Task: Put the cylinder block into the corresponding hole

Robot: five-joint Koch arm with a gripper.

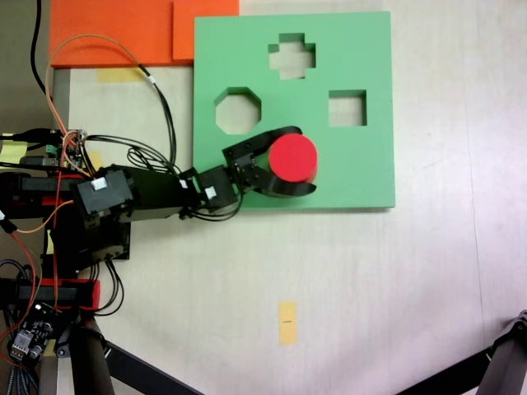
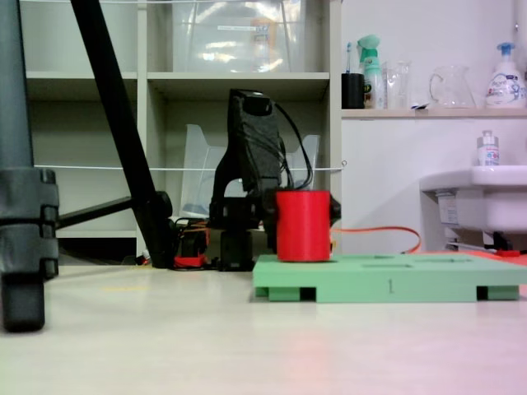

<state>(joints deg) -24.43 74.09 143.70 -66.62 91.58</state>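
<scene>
Pale tabletop (image 1: 370, 288) carries a square green foam board (image 1: 362, 177), which serves as the landmark. Orange foam slabs (image 1: 115, 29) lie off its top-left corner as a fixed view from above shows it, and a small yellow tape strip (image 1: 287, 322) lies well below its lower edge.

From above, the cylinder block (image 1: 293, 158) stands over the lower middle of the board, below the cross cutout (image 1: 291, 56) and between the octagonal cutout (image 1: 238, 111) and the square cutout (image 1: 347, 108). The gripper (image 1: 306, 160) reaches in from the board's left edge, and its two dark jaws curve around the block, clasping it.

In a low fixed view the block (image 2: 302, 225) is upright with its base at the board's (image 2: 387, 284) top surface. The corresponding hole is not visible; I judge it sits under the block.

To finish well, the block should stay vertical and centred on the opening, be pushed straight down, and the jaws should part only once it seats.
</scene>
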